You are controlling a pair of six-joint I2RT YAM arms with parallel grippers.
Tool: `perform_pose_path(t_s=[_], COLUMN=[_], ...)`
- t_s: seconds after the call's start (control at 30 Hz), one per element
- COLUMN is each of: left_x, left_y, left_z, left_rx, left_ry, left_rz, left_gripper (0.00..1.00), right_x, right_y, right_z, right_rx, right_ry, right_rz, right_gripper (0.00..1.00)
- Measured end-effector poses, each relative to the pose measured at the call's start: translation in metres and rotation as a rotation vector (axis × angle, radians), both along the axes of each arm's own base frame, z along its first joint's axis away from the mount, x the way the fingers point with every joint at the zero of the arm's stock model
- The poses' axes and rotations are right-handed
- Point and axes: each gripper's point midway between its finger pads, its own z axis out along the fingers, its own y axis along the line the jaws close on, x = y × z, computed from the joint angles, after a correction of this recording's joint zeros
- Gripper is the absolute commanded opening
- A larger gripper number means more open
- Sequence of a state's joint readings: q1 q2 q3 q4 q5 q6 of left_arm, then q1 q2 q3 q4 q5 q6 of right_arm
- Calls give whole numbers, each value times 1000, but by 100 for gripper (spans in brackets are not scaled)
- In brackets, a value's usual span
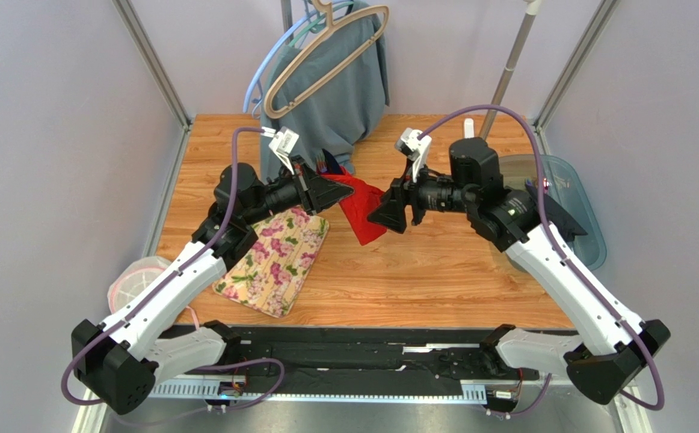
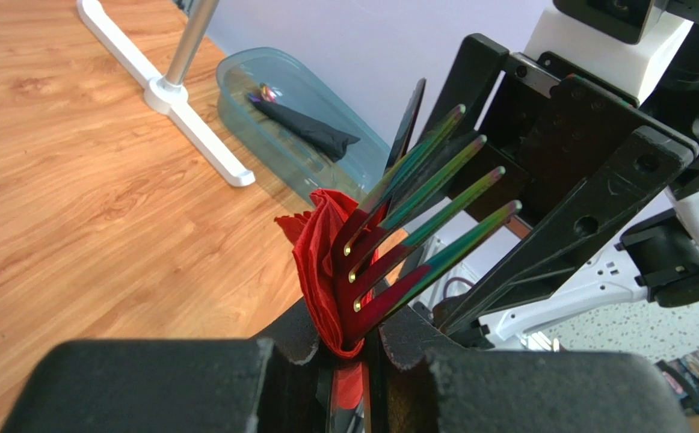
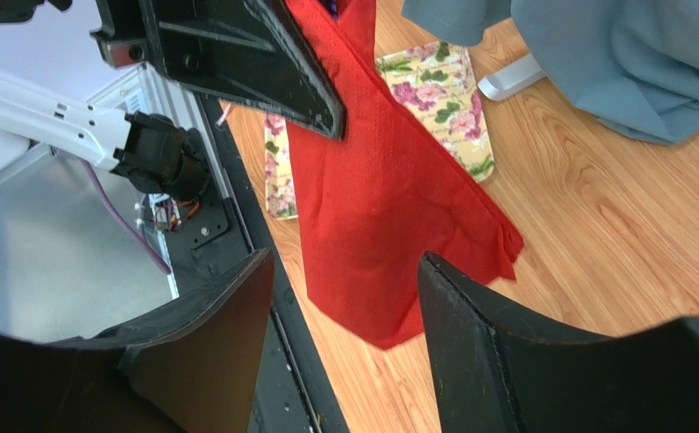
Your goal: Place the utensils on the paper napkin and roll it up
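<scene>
Here, the left gripper (image 1: 326, 192) is clamped almost closed on a bundled paper napkin (image 1: 360, 209), held up off the wooden table (image 1: 434, 280) near its middle. The right gripper (image 1: 383, 216) faces it just beside the napkin's lower end. That gripper's jaws stand wide apart and hold nothing. From its wrist camera the red sheet hangs beyond the gap between its two black fingers (image 3: 471, 343), and whether either finger brushes the paper cannot be told. In the left wrist view the utensils (image 2: 416, 221) jut from the crumpled red folds at the clamp: four fork tines with a purple-to-green sheen and a dark flat piece behind them. They point toward the right arm's black gripper body, close in front. The napkin is gathered tight at the grip and fans into a loose, creased tail with a ragged corner. Below and to the left a cream floral mat (image 1: 276, 262) lies flat on the wood. Behind, a grey-green garment (image 1: 349, 90) hangs with a beige hanger (image 1: 326, 54) over it, and a white stand base (image 2: 195, 126) rests at the far edge. A clear blue-tinted container (image 1: 574, 212) sits at the table's right edge, and a round pink-rimmed container (image 1: 136, 280) sits off its left.
</scene>
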State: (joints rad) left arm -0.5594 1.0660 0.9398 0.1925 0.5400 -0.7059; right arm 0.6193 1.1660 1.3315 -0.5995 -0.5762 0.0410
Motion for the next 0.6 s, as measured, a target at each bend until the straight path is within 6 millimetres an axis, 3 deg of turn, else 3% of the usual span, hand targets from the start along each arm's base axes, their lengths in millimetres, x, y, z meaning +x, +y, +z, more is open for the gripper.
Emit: perform_pose_path(t_s=[0.6], left_x=[-4], left_y=[-3], left_z=[8], left_rx=[-46], left_ry=[27], left_rz=[-25], left_gripper=[0], right_x=[11], right_y=[37], right_z=[-3], right_rx=[57], right_ry=[-5], right_rz=[67], right_gripper=[64])
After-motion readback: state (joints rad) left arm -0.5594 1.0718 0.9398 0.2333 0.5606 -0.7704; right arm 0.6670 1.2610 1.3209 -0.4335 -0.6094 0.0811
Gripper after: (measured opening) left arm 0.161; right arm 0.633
